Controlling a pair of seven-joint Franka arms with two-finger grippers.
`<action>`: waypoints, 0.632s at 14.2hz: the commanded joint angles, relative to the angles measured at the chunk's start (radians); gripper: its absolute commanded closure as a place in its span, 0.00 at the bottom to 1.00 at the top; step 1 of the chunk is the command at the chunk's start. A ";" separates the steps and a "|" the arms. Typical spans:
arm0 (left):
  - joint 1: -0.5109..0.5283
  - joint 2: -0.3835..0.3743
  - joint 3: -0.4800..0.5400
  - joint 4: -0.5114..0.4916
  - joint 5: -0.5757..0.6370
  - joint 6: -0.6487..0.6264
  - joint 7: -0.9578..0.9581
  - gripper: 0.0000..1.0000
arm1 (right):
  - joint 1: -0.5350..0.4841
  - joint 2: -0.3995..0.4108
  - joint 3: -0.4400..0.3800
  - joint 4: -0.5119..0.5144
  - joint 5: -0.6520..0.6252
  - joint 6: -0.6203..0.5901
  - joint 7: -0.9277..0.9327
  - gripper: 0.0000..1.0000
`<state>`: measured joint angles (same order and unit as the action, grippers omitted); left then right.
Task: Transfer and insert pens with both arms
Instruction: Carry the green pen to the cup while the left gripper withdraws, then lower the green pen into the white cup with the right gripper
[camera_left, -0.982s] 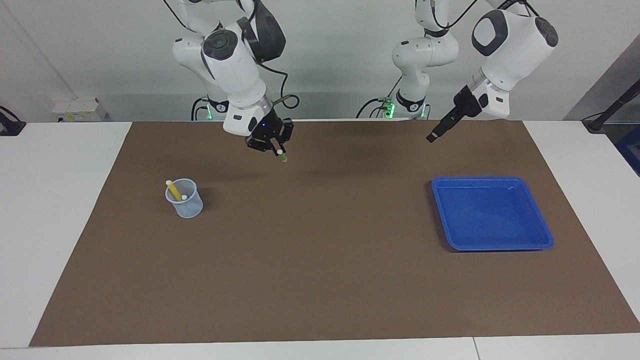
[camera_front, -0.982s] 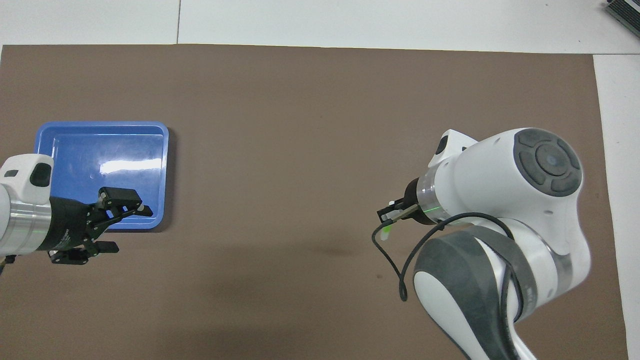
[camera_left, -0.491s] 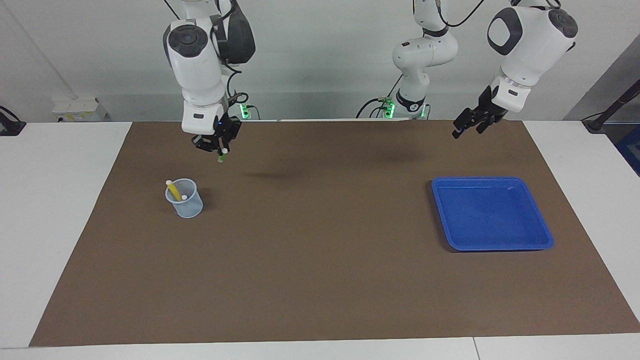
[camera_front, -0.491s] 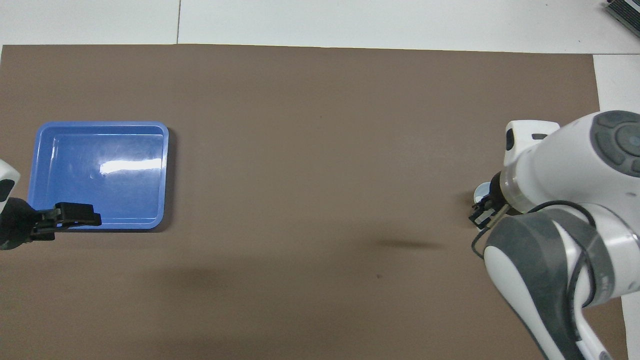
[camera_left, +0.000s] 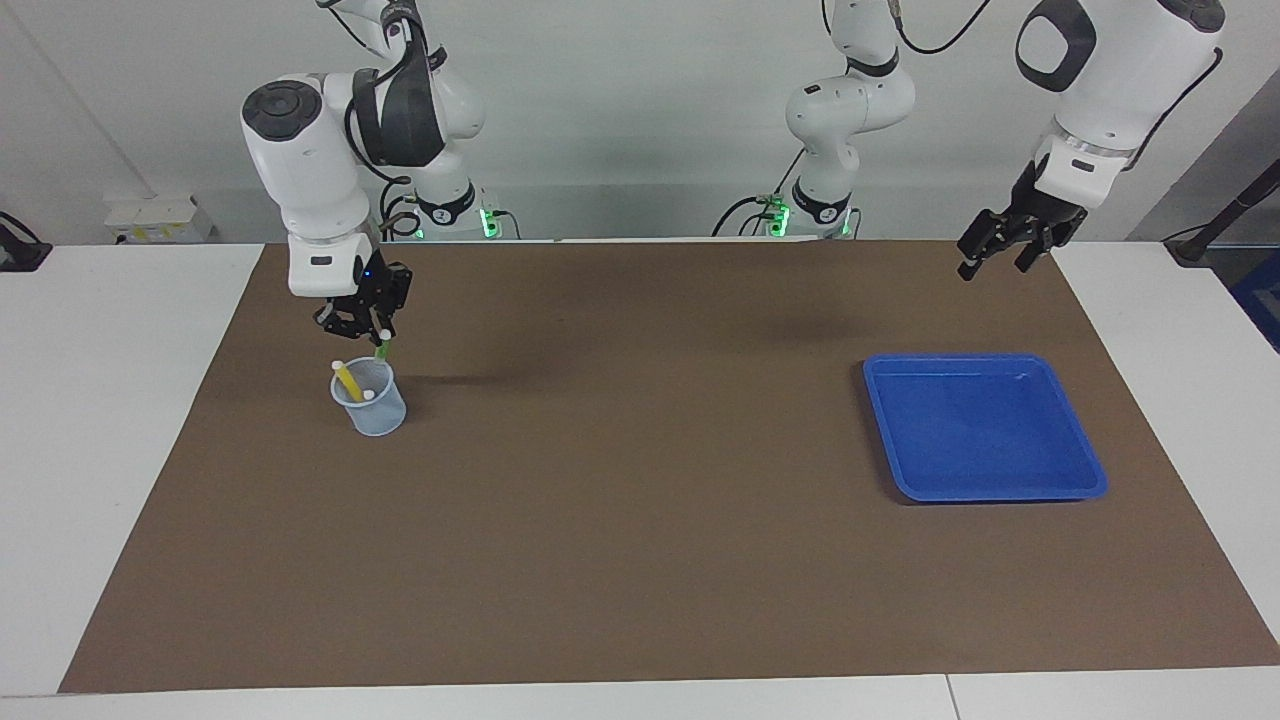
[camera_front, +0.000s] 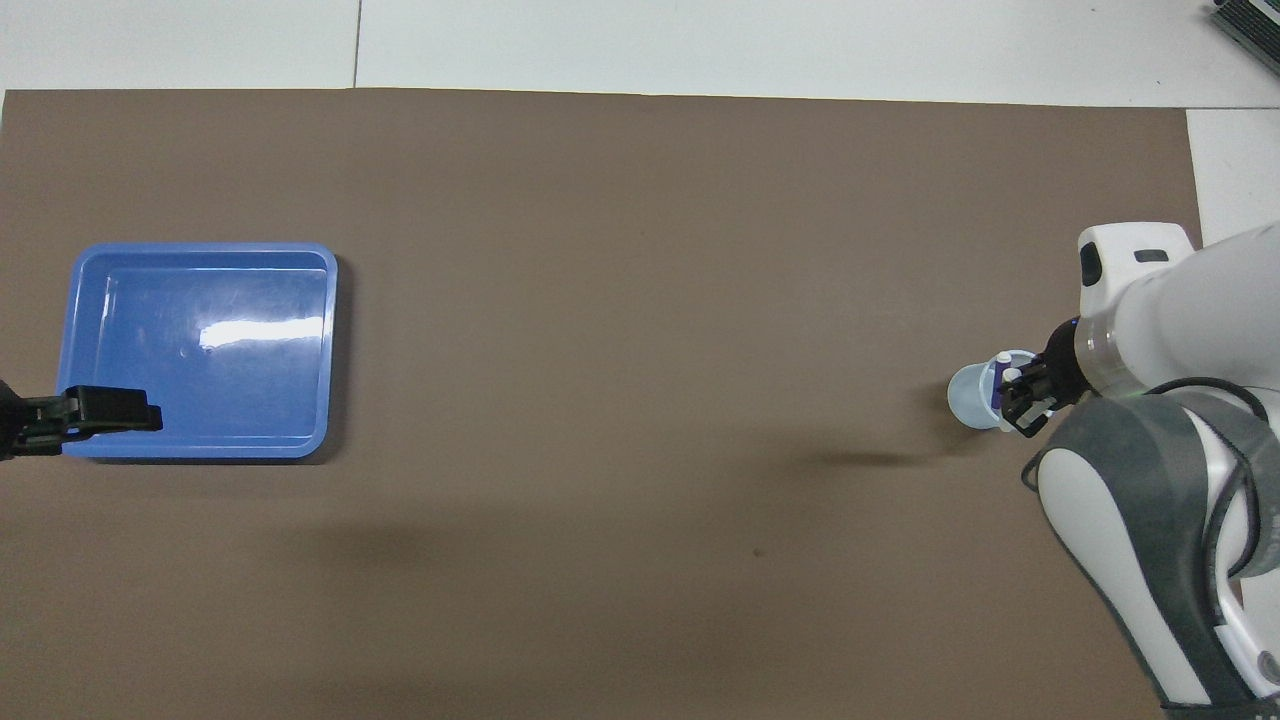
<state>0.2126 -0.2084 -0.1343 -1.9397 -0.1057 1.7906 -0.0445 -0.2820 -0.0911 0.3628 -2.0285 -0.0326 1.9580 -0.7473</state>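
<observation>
Currently I am holding the thin green marker pen (camera_left: 381, 349) clamped in my right gripper (camera_left: 366, 331), over the translucent pale-blue plastic cup (camera_left: 370, 403) near the brown mat's (camera_left: 640, 560) right-arm edge. I am judging: lower it straight inside the rim. My left gripper (camera_left: 1000, 248) is waiting open, above the mat's corner near the empty blue rectangular plastic tray (camera_left: 1085, 470). Facing view is showing a yellow pen (camera_left: 349, 381); overhead, a purple pen (camera_front: 996, 392).

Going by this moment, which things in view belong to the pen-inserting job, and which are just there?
Job:
green pen, held by the right gripper over the clear cup
yellow pen and purple pen, in the cup
left gripper, open, waiting

Just there:
blue tray
</observation>
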 joint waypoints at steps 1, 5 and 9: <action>0.001 0.049 -0.005 0.074 0.020 -0.031 0.011 0.00 | -0.009 -0.016 0.008 -0.077 -0.018 0.119 -0.052 1.00; -0.051 0.086 -0.011 0.116 0.092 -0.039 0.011 0.00 | -0.025 -0.016 0.007 -0.099 -0.017 0.163 -0.119 1.00; -0.065 0.093 -0.010 0.119 0.090 -0.028 0.009 0.00 | -0.100 -0.016 0.002 -0.101 0.057 0.151 -0.233 1.00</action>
<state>0.1600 -0.1358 -0.1523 -1.8523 -0.0392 1.7811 -0.0373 -0.3259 -0.0915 0.3594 -2.1107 -0.0238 2.1026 -0.9030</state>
